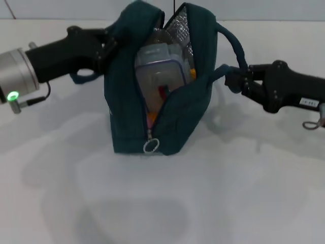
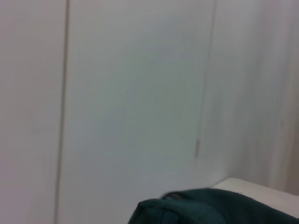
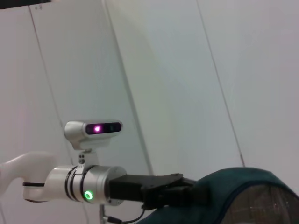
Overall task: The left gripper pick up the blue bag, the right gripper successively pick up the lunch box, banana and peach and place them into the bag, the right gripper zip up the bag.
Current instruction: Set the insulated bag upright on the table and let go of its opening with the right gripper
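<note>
Even bright light, soft shadows, perhaps slight blur

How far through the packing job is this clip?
Done: the lunch box stands inside the open bag, with something orange beside it; the peach isn't visible. In hand: left tool and right tool at the bag's sides. Left: the zipper.

A white table (image 1: 213,203) carries the blue bag (image 1: 180,124), which stands upright on it.
</note>
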Tool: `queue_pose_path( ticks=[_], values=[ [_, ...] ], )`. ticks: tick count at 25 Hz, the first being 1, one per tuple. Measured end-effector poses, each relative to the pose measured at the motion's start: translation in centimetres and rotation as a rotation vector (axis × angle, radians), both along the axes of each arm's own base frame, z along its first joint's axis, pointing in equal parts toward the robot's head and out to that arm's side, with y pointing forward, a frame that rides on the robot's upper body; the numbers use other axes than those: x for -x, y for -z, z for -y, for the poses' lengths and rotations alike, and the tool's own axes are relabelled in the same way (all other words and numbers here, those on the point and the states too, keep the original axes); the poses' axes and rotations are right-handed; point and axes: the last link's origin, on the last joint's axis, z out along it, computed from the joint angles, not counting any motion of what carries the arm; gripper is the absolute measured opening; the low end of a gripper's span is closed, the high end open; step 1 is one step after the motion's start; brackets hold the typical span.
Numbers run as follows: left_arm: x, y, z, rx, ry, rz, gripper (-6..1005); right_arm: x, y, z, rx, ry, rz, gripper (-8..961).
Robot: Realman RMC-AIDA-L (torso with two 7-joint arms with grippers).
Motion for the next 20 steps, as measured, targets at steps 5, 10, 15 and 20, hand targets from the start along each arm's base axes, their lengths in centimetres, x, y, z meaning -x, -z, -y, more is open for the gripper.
queue_pose_path(
  ticks=[5, 10, 15, 20],
  values=[
    [1.2, 0.4, 1.9, 0.018, 0.011, 0.010, 41, 1.3, 0.1, -1.2, 0.038, -0.038, 0.049, 79],
    [2.9, 0.2, 3.8, -0.042, -0.013, 0.090, 41, 2.4, 0.5, -1.9, 0.045, -0.072, 0.081, 78],
    [3.8, 0.3, 4.9, -0.080, -0.005, 0.145, 41, 2.4, 0.7, -2.0, 0.049, -0.064, 0.086, 77],
    [3.7, 1.0, 5.4, -0.063, 0.015, 0.145, 42, 1.8, 1.2, -1.4, 0.054, -0.038, 0.077, 79]
  ],
)
